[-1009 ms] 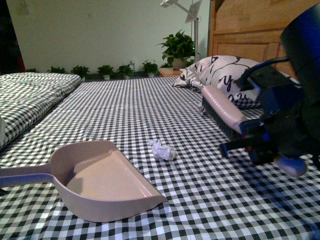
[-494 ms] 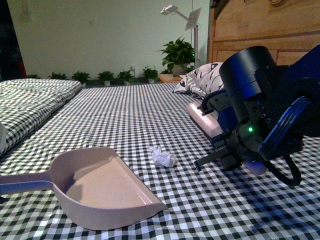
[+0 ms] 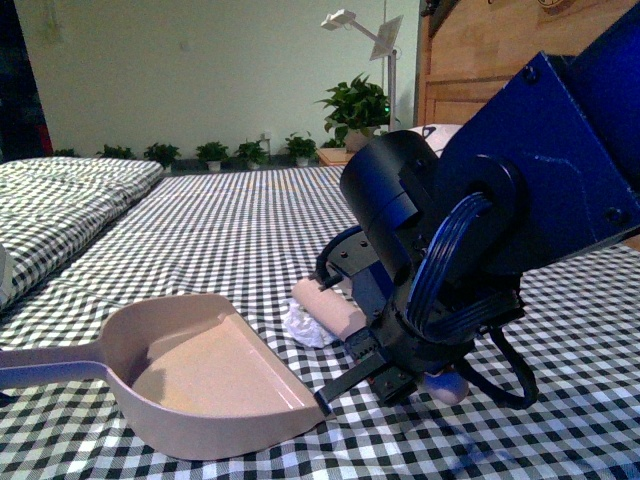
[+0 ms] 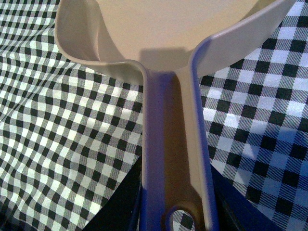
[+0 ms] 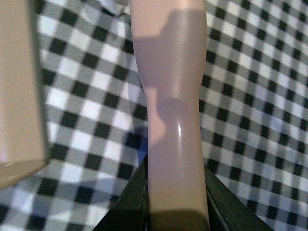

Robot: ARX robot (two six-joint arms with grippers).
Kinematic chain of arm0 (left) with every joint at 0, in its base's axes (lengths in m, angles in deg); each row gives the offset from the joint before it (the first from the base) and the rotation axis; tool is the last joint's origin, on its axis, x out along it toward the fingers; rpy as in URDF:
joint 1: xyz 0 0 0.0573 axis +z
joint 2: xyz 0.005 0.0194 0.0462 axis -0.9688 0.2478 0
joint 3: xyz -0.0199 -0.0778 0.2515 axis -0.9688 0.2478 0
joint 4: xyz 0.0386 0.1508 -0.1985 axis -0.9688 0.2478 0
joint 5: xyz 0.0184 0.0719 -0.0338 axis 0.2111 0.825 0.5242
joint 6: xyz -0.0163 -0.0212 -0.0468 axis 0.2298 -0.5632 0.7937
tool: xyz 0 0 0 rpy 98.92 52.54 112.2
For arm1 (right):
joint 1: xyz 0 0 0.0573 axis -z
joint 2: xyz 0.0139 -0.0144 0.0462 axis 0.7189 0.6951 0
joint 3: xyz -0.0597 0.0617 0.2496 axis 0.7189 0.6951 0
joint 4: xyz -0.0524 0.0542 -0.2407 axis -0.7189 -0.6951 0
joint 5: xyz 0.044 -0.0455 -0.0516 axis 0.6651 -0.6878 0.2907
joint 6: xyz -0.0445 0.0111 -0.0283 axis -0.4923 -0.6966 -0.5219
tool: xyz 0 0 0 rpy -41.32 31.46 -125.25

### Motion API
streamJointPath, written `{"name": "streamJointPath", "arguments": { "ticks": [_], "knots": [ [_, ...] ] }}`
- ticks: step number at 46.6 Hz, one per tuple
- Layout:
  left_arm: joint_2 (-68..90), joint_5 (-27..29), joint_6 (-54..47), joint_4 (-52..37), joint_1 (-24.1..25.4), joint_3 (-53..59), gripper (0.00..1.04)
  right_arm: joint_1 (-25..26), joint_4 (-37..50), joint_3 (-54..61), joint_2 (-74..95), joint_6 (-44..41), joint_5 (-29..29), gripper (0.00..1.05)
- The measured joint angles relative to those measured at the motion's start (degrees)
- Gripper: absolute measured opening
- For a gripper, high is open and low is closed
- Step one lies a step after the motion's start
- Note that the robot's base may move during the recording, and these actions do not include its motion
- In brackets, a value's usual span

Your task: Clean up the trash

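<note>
Gripping one brush in right fingers, left fingers clamping one dustpan, one trash between.

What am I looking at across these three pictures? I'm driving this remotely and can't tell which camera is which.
The wide picture comes from the robot's body, facing a black-and-white checked cloth. The big blue arm is its right arm, gripping a pink plastic brush by the handle; its head sits against the small crumpled white paper ball. The other two pictures come from wrist cameras. One shows the left gripper holding the beige plastic dustpan by its long handle; the other shows the right gripper clamped on the brush handle.
</note>
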Motion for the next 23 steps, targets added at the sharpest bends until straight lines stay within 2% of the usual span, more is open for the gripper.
{"name": "streamJointPath", "arguments": {
  "ticks": [13,23],
  "knots": [
    [0.00,0.00,-0.02,0.00,0.00,0.00,0.28,-5.79,-9.94,1.16,-11.32,4.76,18.01,0.20],
    [0.00,0.00,-0.02,-0.02,0.00,0.00,0.28,-3.02,-8.39,1.38,-16.26,5.49,17.57,0.20]
  ]
}}
